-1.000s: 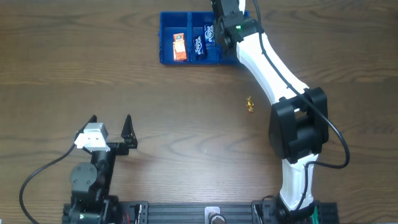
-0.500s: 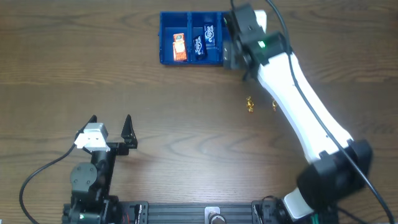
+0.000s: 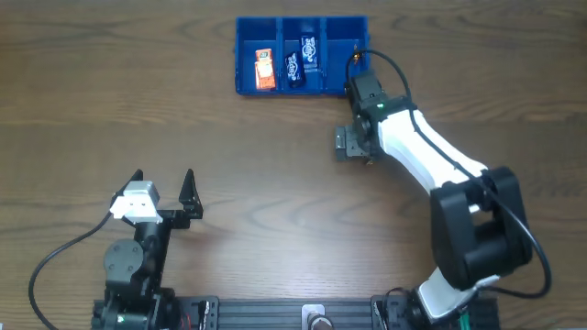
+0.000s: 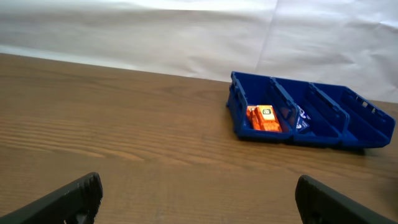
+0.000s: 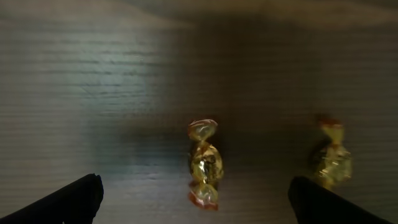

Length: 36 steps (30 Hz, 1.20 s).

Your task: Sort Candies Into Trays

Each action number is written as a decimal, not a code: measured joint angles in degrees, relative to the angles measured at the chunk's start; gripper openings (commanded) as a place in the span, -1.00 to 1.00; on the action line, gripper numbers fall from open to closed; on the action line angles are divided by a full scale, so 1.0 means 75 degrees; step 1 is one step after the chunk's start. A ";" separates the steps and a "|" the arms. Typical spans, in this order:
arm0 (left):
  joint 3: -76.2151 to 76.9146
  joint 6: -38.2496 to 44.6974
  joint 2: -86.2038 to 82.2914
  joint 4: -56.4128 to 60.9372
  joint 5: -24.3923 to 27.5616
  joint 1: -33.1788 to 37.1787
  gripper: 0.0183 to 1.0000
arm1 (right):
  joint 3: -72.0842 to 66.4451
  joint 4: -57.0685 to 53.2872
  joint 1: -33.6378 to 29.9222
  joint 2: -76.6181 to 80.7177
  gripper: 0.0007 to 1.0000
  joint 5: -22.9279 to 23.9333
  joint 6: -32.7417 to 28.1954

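The desk (image 3: 183, 110) is being occupied by a blue three-compartment tray (image 3: 341, 37). Both grippers are being held spread: the left gripper (image 3: 163, 176) well apart from the tray, the right gripper (image 5: 193, 190) over a gold-wrapped candy (image 5: 204, 165), with a second gold candy (image 5: 331, 158) lying beside.

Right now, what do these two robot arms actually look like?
The right arm is a long white shell with chunky black joints, a thin black cable running along it and a small green light near the right pincer. The left arm is mostly black, with a white block behind the left pincer, two pointed black fingers and a looping black cable.
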 measured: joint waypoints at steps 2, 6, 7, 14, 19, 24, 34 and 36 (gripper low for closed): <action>0.0000 0.0000 0.0000 0.0000 -0.0003 0.0000 1.00 | -0.0003 0.0064 0.0000 0.0268 0.96 -0.0055 -0.0020; 0.0000 0.0000 0.0000 0.0000 -0.0003 0.0000 1.00 | -0.0006 0.0192 -0.0108 0.0379 0.91 -0.0128 -0.0032; 0.0000 0.0000 0.0000 0.0000 -0.0003 0.0000 1.00 | -0.0006 0.0198 -0.0149 0.0379 0.89 -0.0154 -0.0044; 0.0000 0.0000 0.0000 0.0000 -0.0003 0.0000 0.99 | -0.0006 0.0221 -0.0420 0.0379 0.84 -0.0522 -0.0192; 0.0000 0.0000 0.0000 0.0000 -0.0003 0.0000 1.00 | -0.0006 0.0280 -0.0533 0.0388 0.82 -0.0629 -0.0224; 0.0000 0.0000 0.0000 0.0000 -0.0003 0.0000 1.00 | -0.0006 0.0391 -0.0527 0.0530 0.74 -0.0702 -0.0242; 0.0000 0.0000 0.0000 0.0000 0.0000 0.0000 1.00 | -0.0003 0.0452 -0.0490 0.0694 0.18 -0.0764 -0.0312; 0.0000 0.0000 0.0000 0.0000 -0.0003 0.0000 1.00 | -0.0003 0.0455 -0.0481 0.0694 0.00 -0.0766 -0.0332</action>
